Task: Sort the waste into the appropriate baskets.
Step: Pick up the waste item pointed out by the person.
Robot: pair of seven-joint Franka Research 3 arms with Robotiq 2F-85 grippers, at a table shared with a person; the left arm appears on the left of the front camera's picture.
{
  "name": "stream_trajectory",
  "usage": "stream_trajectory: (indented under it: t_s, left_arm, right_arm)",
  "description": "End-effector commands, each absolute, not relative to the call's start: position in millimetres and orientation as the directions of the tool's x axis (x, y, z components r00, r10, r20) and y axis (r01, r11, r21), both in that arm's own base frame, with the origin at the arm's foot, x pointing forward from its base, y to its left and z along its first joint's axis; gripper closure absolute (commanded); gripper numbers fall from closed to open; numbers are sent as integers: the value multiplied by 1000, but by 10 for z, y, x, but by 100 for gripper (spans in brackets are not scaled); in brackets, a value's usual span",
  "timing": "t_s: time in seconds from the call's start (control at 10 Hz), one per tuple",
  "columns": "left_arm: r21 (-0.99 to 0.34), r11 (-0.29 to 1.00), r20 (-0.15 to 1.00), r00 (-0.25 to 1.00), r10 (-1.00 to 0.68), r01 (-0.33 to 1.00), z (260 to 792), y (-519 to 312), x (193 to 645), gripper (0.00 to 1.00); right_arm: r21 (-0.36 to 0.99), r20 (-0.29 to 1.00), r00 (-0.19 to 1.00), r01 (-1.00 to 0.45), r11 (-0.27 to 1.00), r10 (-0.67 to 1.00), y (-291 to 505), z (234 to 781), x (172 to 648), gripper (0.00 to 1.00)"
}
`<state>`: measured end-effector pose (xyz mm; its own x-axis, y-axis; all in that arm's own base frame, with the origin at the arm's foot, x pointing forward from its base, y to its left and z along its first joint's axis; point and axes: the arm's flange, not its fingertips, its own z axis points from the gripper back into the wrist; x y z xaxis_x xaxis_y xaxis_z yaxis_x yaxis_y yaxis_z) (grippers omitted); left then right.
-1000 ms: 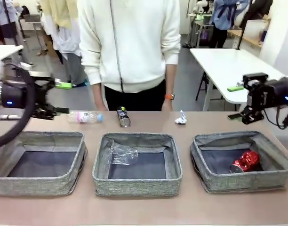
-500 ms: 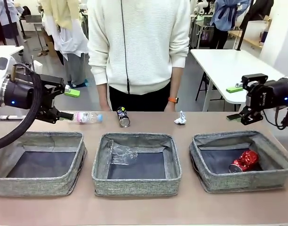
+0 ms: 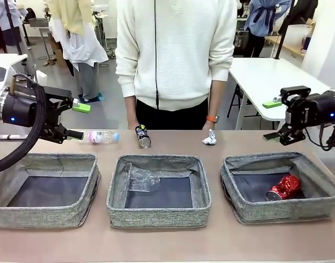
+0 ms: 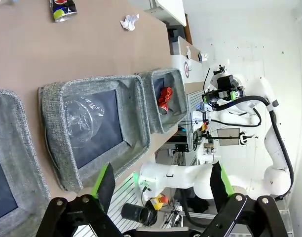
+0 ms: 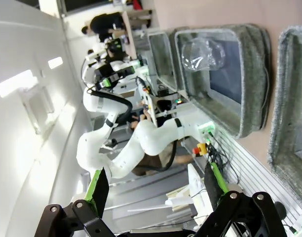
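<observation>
Left gripper (image 3: 79, 120) and right gripper (image 3: 272, 119) hang empty.
Both jaws wide open; bottle (image 3: 99, 136) lies near the left one.

Bright, flat indoor light from overhead, nothing dim anywhere. The surface (image 3: 167, 244) only gets a faint soft shadow along the foot of each basket (image 3: 156, 215). Front view is decently sharp, no motion blur I can spot. Little glints on the crumpled clear plastic (image 3: 141, 178) and the crushed red can (image 3: 285, 187). Both wrist views are wide-angle and bend hard toward the edges. The white wall (image 5: 22, 148) in the right one is nearly blown out, with glare patches.
</observation>
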<state>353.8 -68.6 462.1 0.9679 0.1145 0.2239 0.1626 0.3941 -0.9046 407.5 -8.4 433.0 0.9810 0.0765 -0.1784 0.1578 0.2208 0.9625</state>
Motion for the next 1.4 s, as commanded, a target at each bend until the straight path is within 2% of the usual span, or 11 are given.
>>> stream_trajectory:
  t_s: [0.0,1.3]
  left_arm:
    - [-907,391,215,971,108,157,4630,-668,3505,0]
    - [-907,391,215,971,108,157,4630,-668,3505,0]
  right_arm:
    - [963,-170,982,150,223,78,-58,4333,4056,0]
    - [963,-170,982,150,223,78,-58,4333,4056,0]
